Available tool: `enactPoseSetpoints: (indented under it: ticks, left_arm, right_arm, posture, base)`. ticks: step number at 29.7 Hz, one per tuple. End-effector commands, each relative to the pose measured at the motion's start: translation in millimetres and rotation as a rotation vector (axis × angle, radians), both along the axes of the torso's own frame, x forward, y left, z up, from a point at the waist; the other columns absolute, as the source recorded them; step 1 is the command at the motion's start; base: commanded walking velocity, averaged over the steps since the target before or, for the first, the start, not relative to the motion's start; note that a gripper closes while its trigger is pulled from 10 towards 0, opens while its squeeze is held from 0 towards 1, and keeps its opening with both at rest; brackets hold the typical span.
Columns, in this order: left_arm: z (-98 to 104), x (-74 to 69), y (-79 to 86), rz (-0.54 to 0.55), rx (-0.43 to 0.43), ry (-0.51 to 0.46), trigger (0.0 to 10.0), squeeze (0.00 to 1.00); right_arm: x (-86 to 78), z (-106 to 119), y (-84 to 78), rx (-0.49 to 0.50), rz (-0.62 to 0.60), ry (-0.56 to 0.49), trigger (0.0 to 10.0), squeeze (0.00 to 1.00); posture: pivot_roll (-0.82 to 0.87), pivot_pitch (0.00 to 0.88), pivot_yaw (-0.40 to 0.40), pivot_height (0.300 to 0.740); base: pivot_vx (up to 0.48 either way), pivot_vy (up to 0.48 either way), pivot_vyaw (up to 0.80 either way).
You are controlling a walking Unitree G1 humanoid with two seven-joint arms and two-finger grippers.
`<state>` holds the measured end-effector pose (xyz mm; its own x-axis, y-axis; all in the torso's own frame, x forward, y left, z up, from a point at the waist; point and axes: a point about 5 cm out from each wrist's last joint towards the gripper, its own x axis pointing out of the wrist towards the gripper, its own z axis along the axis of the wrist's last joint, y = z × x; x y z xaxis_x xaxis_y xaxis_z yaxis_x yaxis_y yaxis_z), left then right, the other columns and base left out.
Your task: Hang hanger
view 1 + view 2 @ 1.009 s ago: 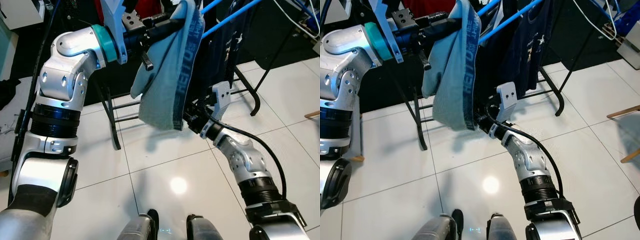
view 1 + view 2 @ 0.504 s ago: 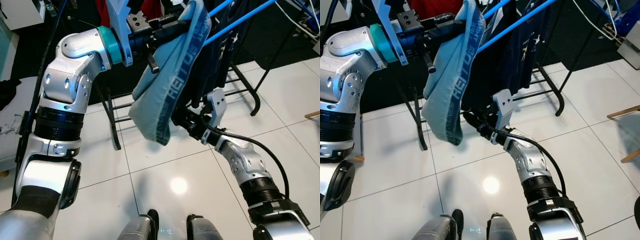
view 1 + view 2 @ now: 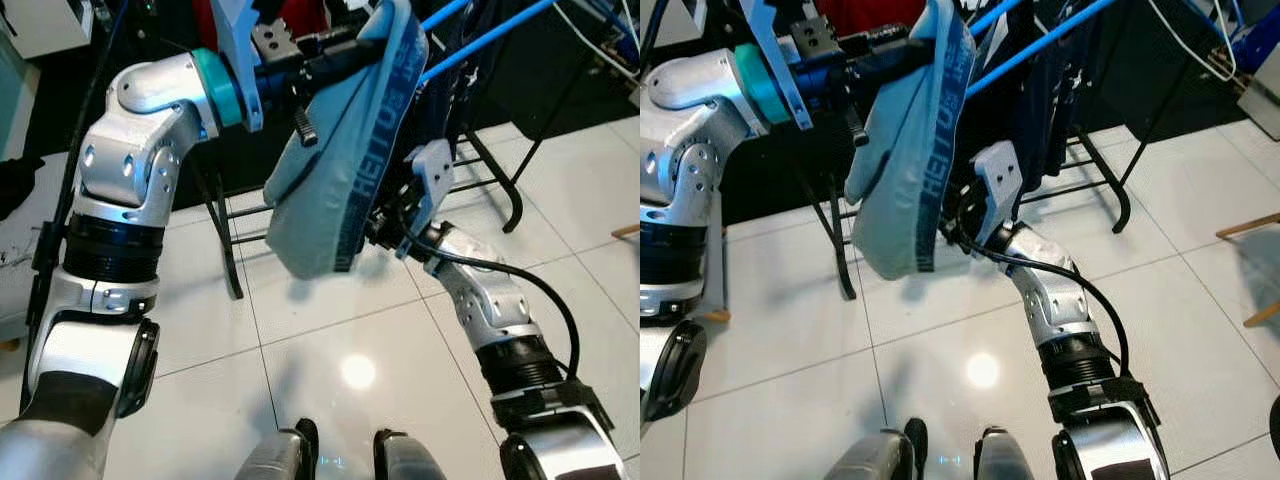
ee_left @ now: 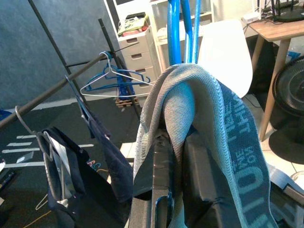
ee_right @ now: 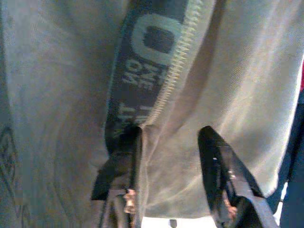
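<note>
Overhead, left gripper [image 3: 345, 55]: raised high at the robot's left, its black fingers holding the garment beside the blue hanger.
Garment: a grey-blue cloth garment [image 3: 335, 190] with a dark printed band (letters run along it) hangs from the left gripper's fingers down in front of the rack, its lower edge loose above the floor.
Right gripper [image 5: 173, 156]: lifted from the lower right, pressed up against the hanging garment; in the right wrist view its two black fingers [image 5: 223, 171] stand apart, with the cloth and its dark band and zip-like seam right before them.
Blue hanger: a blue hanger [image 3: 490, 35] slants up to the right just behind the garment's top; in the left wrist view two blue bars rise just beyond the fold of cloth.
Rack: a black clothes rack [image 3: 225, 235] stands on the tiles behind both arms, with dark clothes [image 3: 1050, 100] hanging from it.
Hangers: wire hangers [image 4: 116, 78] hang on a black bar in the left wrist view, well apart from the gripper.
Floor: glossy white floor tiles [image 3: 350, 370] with a lamp glare between the arms.
</note>
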<state>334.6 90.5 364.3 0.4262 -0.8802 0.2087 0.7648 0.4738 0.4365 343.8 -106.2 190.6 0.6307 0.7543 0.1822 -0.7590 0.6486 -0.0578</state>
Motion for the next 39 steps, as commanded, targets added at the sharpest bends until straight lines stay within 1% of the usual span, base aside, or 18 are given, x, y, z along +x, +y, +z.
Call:
enactPoseSetpoints:
  ticks: [1,4,5,7,8,13,15,20,23,24,26,27,32,34,35,37,38,39]
  left_arm:
    - [0,-2.1,0.5,-0.008,0.008,-0.004,10.0,0.0]
    - [-1,-1.4,-0.2,-0.009,0.008,-0.003,10.0,0.0]
    - [-1,-0.9,-0.5,-0.007,0.008,-0.003,10.0,0.0]
    - [-1,-0.6,-0.8,-0.006,0.009,-0.002,10.0,0.0]
    - [-2,-0.1,-1.2,-0.004,0.009,0.0,10.0,0.0]
    - [-3,0.4,-1.8,-0.003,0.011,0.002,10.0,0.0]
    - [-2,0.2,-1.2,-0.003,0.013,0.003,10.0,0.0]
    - [-2,0.5,-1.2,-0.002,0.013,0.003,10.0,0.0]
    - [-2,0.5,-2.2,-0.004,0.012,0.003,10.0,0.0]
    - [-1,0.3,-2.7,-0.006,0.011,0.002,10.0,0.0]
    - [-1,0.2,-3.0,-0.007,0.01,0.001,10.0,0.0]
    - [-1,-0.2,-3.1,-0.008,0.01,0.0,10.0,0.0]
    - [0,-0.8,-3.1,-0.01,0.01,-0.001,10.0,0.0]
    - [0,-1.5,-2.8,-0.01,0.011,0.0,10.0,0.0]
    - [0,-1.5,-2.8,-0.01,0.011,0.0,10.0,0.0]
    - [0,-2.2,-2.7,-0.01,0.01,0.0,10.0,0.0]
    - [0,-2.3,-2.7,-0.01,0.01,0.0,10.0,0.0]
    - [0,-2.3,-2.7,-0.01,0.01,0.0,10.0,0.0]
  right_arm:
    - [-1.8,-9,0.7,-0.005,0.005,0.02,10.0,1.0]
    - [-4.7,-10,1.5,-0.026,0.015,0.006,10.0,1.0]
    - [-6.4,-9,0.8,-0.032,0.008,-0.008,10.0,0.36]
    - [-8.7,-7,-0.1,-0.034,0.002,-0.018,10.0,0.36]
    - [-13.0,-4,-0.1,-0.033,0.011,-0.032,10.0,0.0]
    - [-20.4,0,1.2,-0.033,0.032,-0.054,10.0,0.0]
    - [-32.9,11,10.2,-0.027,0.114,-0.091,10.0,0.0]
    - [-35.6,15,14.6,-0.021,0.136,-0.095,10.0,0.0]
    - [-28.5,7,14.1,-0.044,0.112,-0.075,10.0,0.0]
    - [-21.6,-1,13.2,-0.063,0.096,-0.041,10.0,0.0]
    - [-17.3,-6,12.7,-0.076,0.085,-0.016,10.0,0.0]
    - [-10.3,-12,11.3,-0.091,0.07,0.015,10.0,0.0]
    - [-0.6,-19,8.8,-0.114,0.038,0.057,10.0,0.0]
    - [8.6,-28,5.2,-0.157,-0.033,0.124,10.0,0.0]
    - [8.6,-28,5.2,-0.157,-0.033,0.124,10.0,0.0]
    - [11.5,-38,-1.0,-0.208,-0.105,0.164,10.0,0.0]
    - [9.6,-45,-6.1,-0.226,-0.133,0.184,10.0,0.0]
    - [9.6,-45,-6.1,-0.226,-0.133,0.184,10.0,0.0]
  posture:
    - [-0.05,0.118,0.139,0.74]
    - [-0.05,0.118,0.138,0.74]
    - [-0.05,0.118,0.139,0.74]
    - [-0.05,0.118,0.139,0.74]
    - [-0.05,0.121,0.142,0.74]
    - [-0.05,0.12,0.142,0.74]
    - [-0.04,0.119,0.142,0.74]
    - [-0.04,0.12,0.144,0.74]
    - [-0.04,0.12,0.145,0.74]
    - [-0.04,0.12,0.145,0.74]
    - [-0.04,0.12,0.145,0.74]
    - [-0.03,0.12,0.145,0.74]
    - [-0.03,0.12,0.144,0.74]
    - [-0.03,0.12,0.14,0.74]
    - [-0.03,0.12,0.14,0.74]
    - [-0.03,0.12,0.14,0.74]
    - [-0.03,0.123,0.141,0.74]
    - [-0.03,0.123,0.141,0.74]
  base:
    - [0.0,0.0,0.0]
    - [0.0,0.0,0.0]
    - [0.0,0.0,0.0]
    - [0.0,0.0,0.0]
    - [0.0,0.0,0.0]
    - [0.0,0.0,0.0]
    - [0.0,0.0,0.0]
    - [0.0,0.0,0.0]
    - [0.0,0.0,0.0]
    - [0.0,0.0,0.0]
    - [0.0,0.0,0.0]
    - [0.0,0.0,0.0]
    - [0.0,0.0,0.0]
    - [0.0,0.0,0.0]
    - [0.0,0.0,0.0]
    - [0.0,0.0,0.0]
    - [0.0,0.0,0.0]
    - [0.0,0.0,0.0]
